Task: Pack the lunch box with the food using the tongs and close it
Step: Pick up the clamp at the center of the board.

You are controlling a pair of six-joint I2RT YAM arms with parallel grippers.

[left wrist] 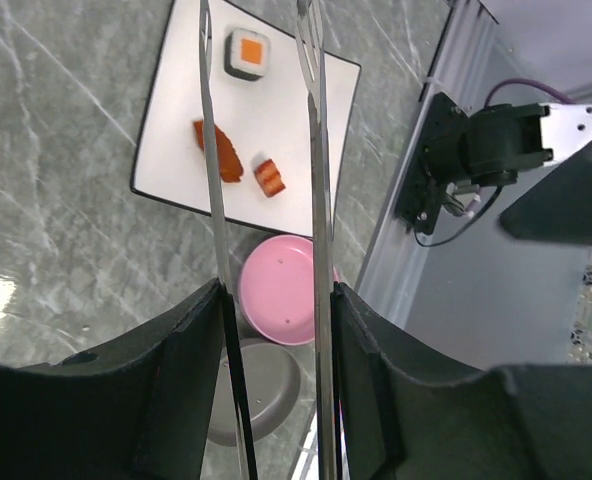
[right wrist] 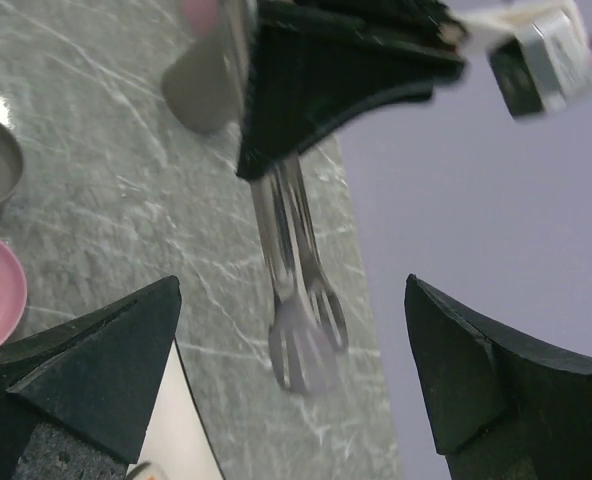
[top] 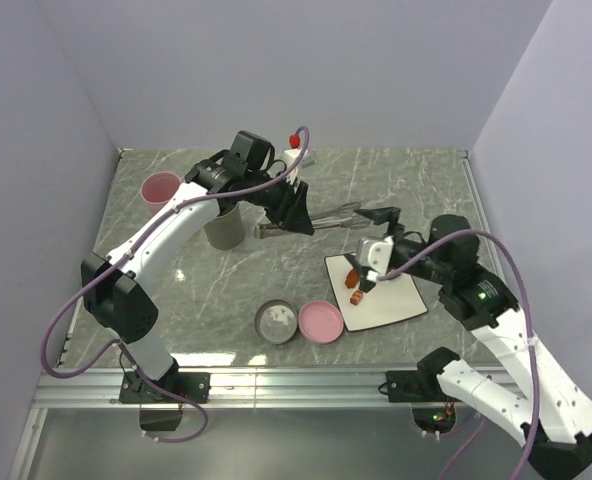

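My left gripper (left wrist: 276, 290) is shut on the tongs (left wrist: 317, 180), one finger pressing on each silver arm, and holds them above the table. The tongs' tips point toward the white plate (left wrist: 176, 130). On that plate lies the food: a dark-rimmed white square with an orange centre (left wrist: 247, 52), a reddish-brown oval (left wrist: 219, 150) and an orange-brown lump (left wrist: 268, 177). The lunch box is a grey round bowl (top: 275, 321) with its pink lid (top: 321, 322) lying beside it. My right gripper (right wrist: 291, 285) stands open just past the tongs' tips (right wrist: 301, 345), touching nothing.
A grey cup (top: 224, 226) and a pink cup (top: 161, 188) stand at the back left, near my left arm. Walls close in the table at the back and sides. A metal rail (top: 306, 385) runs along the near edge.
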